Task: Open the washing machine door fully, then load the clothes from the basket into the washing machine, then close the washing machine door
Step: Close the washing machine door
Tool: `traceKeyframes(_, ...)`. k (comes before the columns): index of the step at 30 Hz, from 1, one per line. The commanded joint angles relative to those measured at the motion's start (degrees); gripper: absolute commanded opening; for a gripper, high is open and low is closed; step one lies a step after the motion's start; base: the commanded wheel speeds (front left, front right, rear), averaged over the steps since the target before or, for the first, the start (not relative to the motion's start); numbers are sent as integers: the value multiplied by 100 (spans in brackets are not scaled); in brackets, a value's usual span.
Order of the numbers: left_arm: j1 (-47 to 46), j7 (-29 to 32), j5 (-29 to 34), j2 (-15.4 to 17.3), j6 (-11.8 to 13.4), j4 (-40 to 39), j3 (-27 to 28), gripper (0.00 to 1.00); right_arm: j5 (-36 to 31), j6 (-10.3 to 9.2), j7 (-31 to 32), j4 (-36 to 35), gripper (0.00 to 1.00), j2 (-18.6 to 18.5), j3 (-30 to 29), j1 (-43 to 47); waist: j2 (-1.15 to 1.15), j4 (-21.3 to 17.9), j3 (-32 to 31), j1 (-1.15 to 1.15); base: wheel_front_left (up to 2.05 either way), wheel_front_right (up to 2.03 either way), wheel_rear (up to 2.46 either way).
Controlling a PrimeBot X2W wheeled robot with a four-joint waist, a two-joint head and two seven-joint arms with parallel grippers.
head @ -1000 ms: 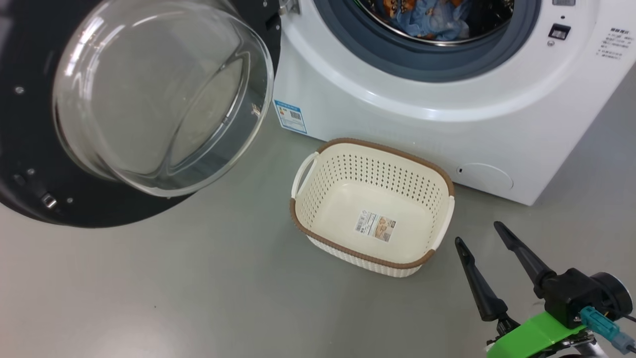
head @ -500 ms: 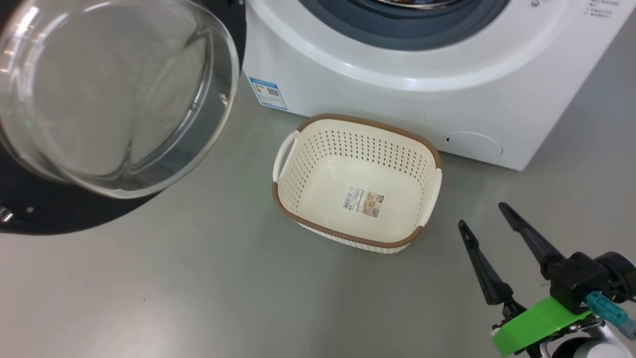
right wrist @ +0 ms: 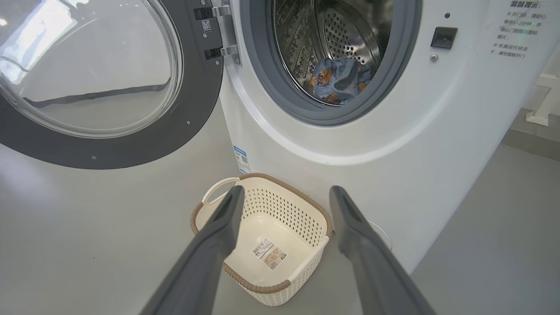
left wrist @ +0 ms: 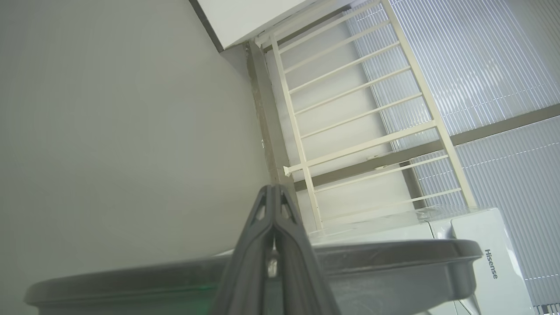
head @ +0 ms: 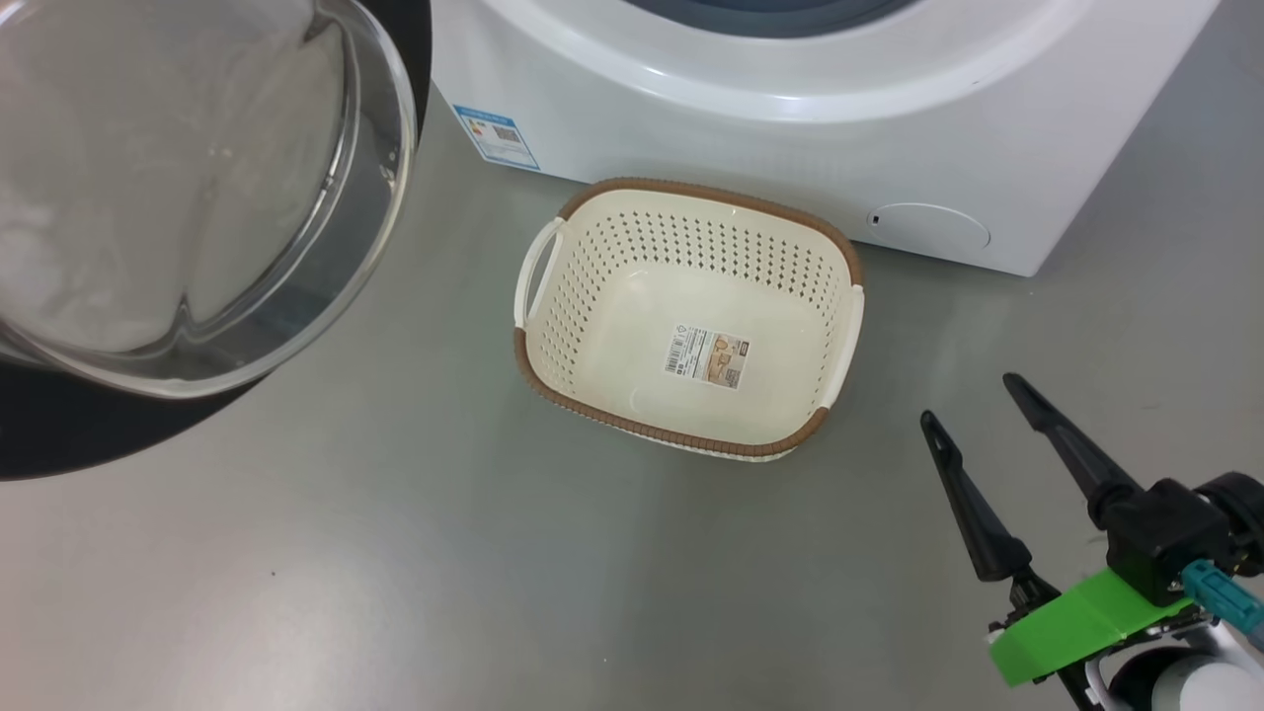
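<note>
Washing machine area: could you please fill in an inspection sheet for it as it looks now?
Surface: grey floor.
Job's things: washing machine door open wide; clothes lie in the drum; basket empty on the floor before the washing machine.
Clutter: nothing seen.
Grippers: right gripper open, holding nothing; left gripper shut, holding nothing.
Cables: teal connector at the right wrist.
Surroundings: cream railing and ribbed panels.

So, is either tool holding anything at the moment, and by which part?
Nothing is held. The dark-fingered right tool is open and empty; the left tool is shut on nothing.
</note>
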Motion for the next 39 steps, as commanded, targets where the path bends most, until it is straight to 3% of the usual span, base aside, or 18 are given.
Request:
traceKeyframes(1, -160, 56, 107, 445, -77, -38, 149, 0, -61, 16, 18, -195, 100, -23, 140, -159, 0, -7, 26, 0, 0, 0, 0)
traceKeyframes(21, -240, 823, 202, 403, -439, 189, -123, 0, -64, 16, 2, -154, 100, -18, 116, -239, 0, 62, 51, 0, 0, 0, 0)
traceKeyframes(39, 513, 1722, -254, 180, -614, -753, 112, 0, -39, 16, -384, 126, 100, 300, 77, -242, 0, -39, -261, 0, 0, 0, 0)
